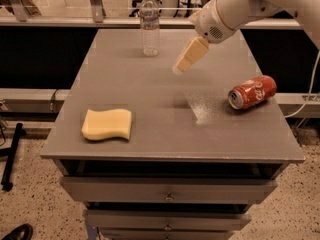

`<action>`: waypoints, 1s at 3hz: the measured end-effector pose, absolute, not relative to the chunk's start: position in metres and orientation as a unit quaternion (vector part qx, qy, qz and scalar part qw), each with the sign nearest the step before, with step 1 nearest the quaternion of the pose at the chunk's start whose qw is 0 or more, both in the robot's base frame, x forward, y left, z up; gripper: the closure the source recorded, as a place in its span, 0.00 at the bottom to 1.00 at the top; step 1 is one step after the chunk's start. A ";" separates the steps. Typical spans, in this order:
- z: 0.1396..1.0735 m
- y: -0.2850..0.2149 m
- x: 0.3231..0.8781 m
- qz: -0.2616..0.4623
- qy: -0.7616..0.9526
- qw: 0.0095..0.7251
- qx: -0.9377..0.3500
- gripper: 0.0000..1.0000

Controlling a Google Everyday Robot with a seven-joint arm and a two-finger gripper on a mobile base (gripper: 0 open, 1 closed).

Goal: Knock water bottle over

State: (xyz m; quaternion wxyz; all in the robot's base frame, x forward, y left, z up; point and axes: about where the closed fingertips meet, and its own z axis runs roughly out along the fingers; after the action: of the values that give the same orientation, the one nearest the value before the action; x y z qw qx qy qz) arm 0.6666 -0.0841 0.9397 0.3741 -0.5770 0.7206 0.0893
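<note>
The water bottle [149, 25] is clear ribbed plastic with a white cap and a pale label band. It stands upright near the back edge of the grey table [150, 94], left of centre. My gripper [186, 60] hangs from the white arm [235, 6] above the table's middle back, to the right of the bottle and a little nearer the front, apart from it. Its cream fingers point down and to the left.
A red soda can [252, 91] lies on its side at the table's right edge. A yellow sponge [107, 124] lies at the front left. Drawers [170, 191] sit under the tabletop. A railing and glass run behind the table.
</note>
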 end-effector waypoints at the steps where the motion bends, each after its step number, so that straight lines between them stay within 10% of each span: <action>1: 0.940 -0.084 0.667 0.089 0.721 0.374 -0.577 0.00; 3: 0.923 -0.072 0.743 0.088 0.724 0.474 -0.493 0.00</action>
State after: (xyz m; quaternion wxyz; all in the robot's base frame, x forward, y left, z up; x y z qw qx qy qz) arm 0.7425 -0.0716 0.9228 0.4743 -0.4930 0.7241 0.0878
